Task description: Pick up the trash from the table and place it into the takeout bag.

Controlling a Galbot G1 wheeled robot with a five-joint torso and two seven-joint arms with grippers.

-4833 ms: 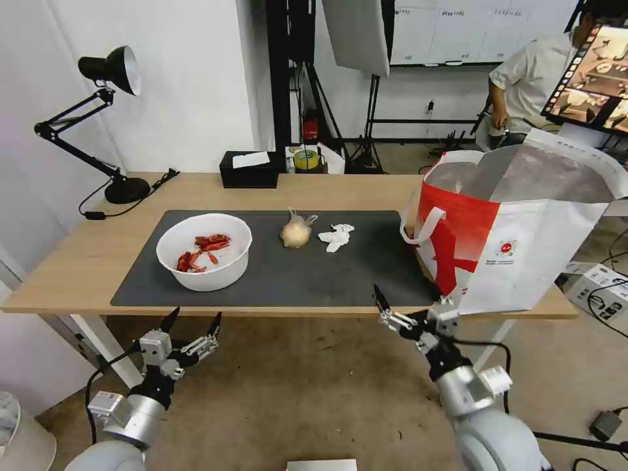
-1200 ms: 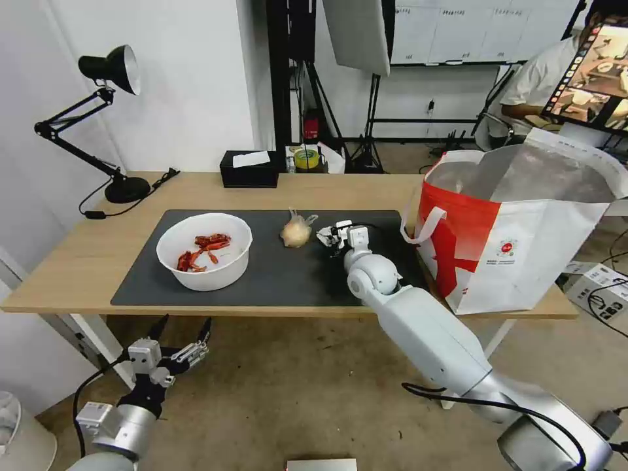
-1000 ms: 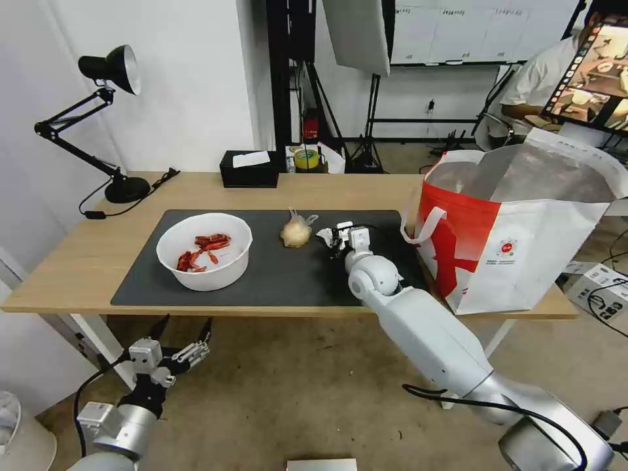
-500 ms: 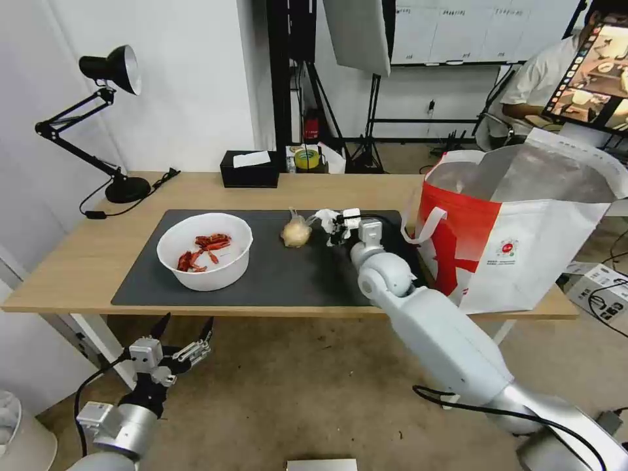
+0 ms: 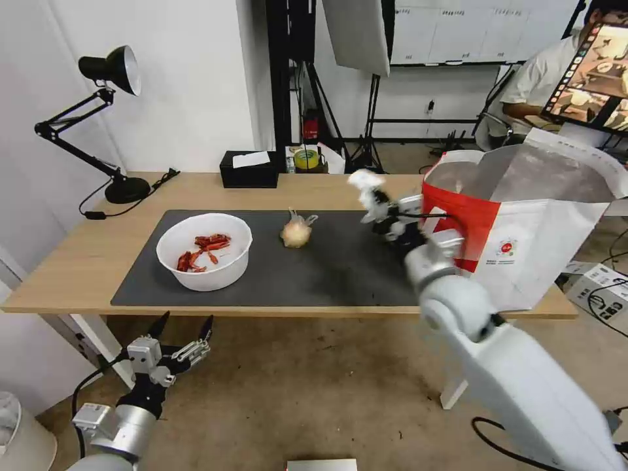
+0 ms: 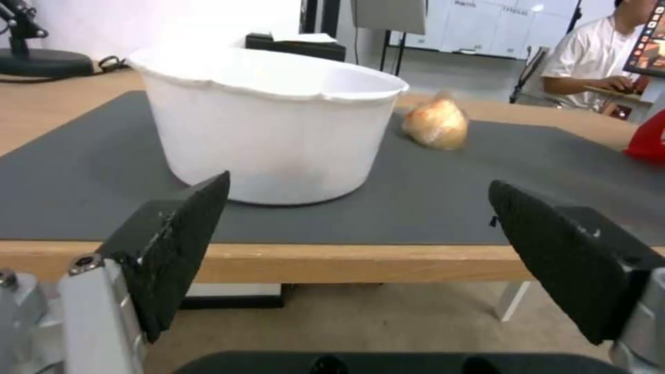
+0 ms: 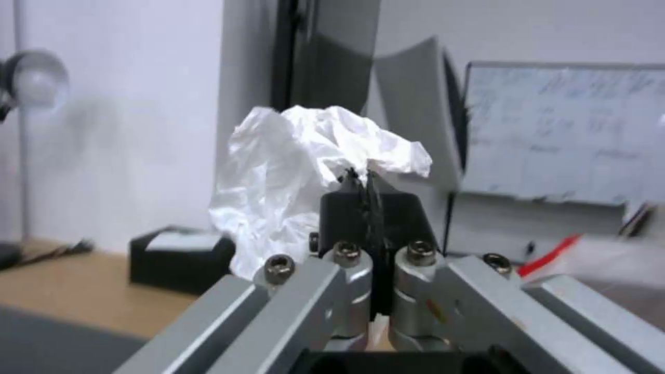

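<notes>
The crumpled white tissue (image 5: 366,180) is up in the air, pinched between the closed fingers of the right hand (image 5: 378,201), above the far right part of the dark grey mat (image 5: 327,275) and just beside the red side panel of the takeout bag (image 5: 523,242). In the right wrist view the tissue (image 7: 305,171) bulges out over the fingertips, wrinkled and puffy. The bag stands at the table's right end, its silver-lined mouth wide open.

On the mat, the white round bowl (image 5: 205,250) of red shells sits toward the left, and the small knotted clear bag (image 5: 296,231) of beige stuff lies near the middle, well apart from the bowl. The stretch of mat between knotted bag and takeout bag lies open.

The left hand (image 5: 180,330) is held just in front of the near edge of the table (image 5: 78,261), fingers spread apart, facing the bowl (image 6: 270,124).
</notes>
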